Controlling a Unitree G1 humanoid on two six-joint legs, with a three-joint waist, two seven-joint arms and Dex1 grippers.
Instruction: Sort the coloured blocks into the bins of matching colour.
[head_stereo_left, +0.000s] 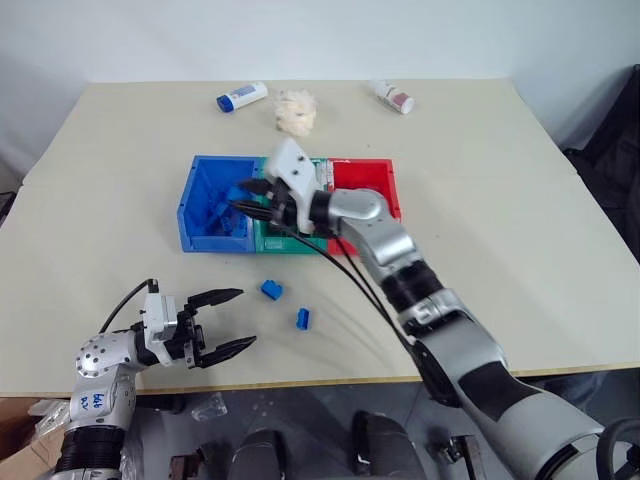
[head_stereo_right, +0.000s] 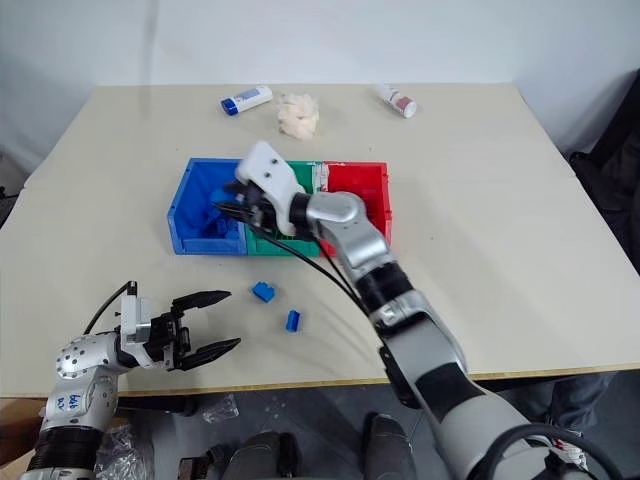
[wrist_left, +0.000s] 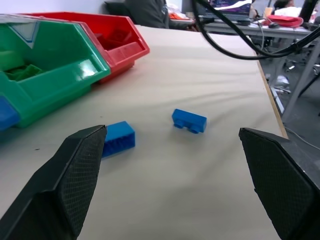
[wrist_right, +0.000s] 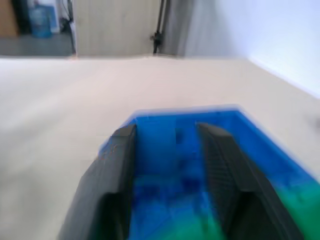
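Three joined bins stand mid-table: blue (head_stereo_left: 193, 205), green (head_stereo_left: 290, 243) and red (head_stereo_left: 365, 180). Several blue blocks (head_stereo_left: 222, 212) lie inside the blue bin. Two more blue blocks (head_stereo_left: 271, 290) (head_stereo_left: 302, 319) rest on the table in front of the bins; the left wrist view shows them too (wrist_left: 119, 137) (wrist_left: 189, 120). My right gripper (head_stereo_left: 243, 197) hovers over the blue bin, pointing left, fingers parted. The blue between them is blurred, so I cannot tell a block from the bin. My left gripper (head_stereo_left: 232, 320) stands open low near the table's front left, facing the two loose blocks.
At the back of the table lie a white bottle with a blue cap (head_stereo_left: 241, 97), a crumpled pale wad (head_stereo_left: 296, 111) and a white bottle with a red cap (head_stereo_left: 393, 96). Black cables (head_stereo_left: 345, 270) hang from my right arm above the table.
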